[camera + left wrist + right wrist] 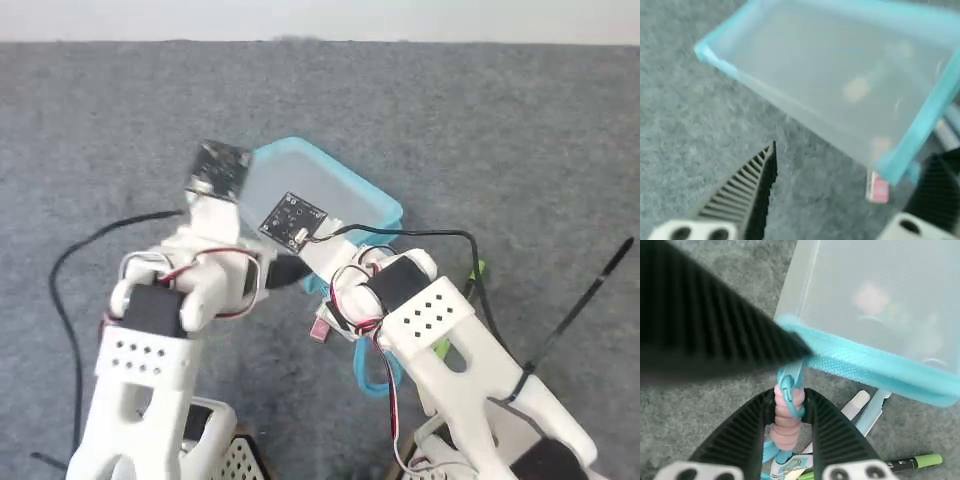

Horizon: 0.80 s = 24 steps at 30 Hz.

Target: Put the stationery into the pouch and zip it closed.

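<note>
The see-through pouch [335, 185] with the blue edge lies on the grey worktop [500, 130], a little above the middle of the high view. Both arms come up from the bottom of that picture and meet at the pouch.

The right gripper [788, 399] has its fingers [832, 435] closed on the pink pull tab [787, 432] at the pouch's blue zip edge. A thin blue loop [790, 390] joins the tab to the zip.

The left gripper [855, 155] has its fingers [752, 195] wide apart and holds nothing. In the left wrist view a corner of the pouch sits between them, close to one finger.

Some stationery lies on the worktop, outside the pouch. In the right wrist view a green pen [914, 461] is at the lower right, and a white and blue pen [871, 410] lies just beside the zip edge. Blurry shapes show through the pouch wall, too dim to name.
</note>
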Each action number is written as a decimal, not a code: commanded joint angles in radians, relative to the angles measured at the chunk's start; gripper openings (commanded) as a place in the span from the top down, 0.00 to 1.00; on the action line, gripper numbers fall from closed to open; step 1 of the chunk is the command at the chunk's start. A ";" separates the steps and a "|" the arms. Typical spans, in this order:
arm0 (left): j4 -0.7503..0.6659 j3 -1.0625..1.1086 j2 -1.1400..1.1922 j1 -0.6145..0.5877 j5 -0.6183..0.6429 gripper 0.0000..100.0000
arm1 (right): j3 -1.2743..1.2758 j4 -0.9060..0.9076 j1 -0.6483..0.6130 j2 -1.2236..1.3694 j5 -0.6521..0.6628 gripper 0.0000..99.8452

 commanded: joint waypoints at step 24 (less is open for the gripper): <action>-0.187 0.364 -0.390 -0.052 -0.126 0.56 | -0.110 -0.016 -0.021 -0.051 -0.092 0.99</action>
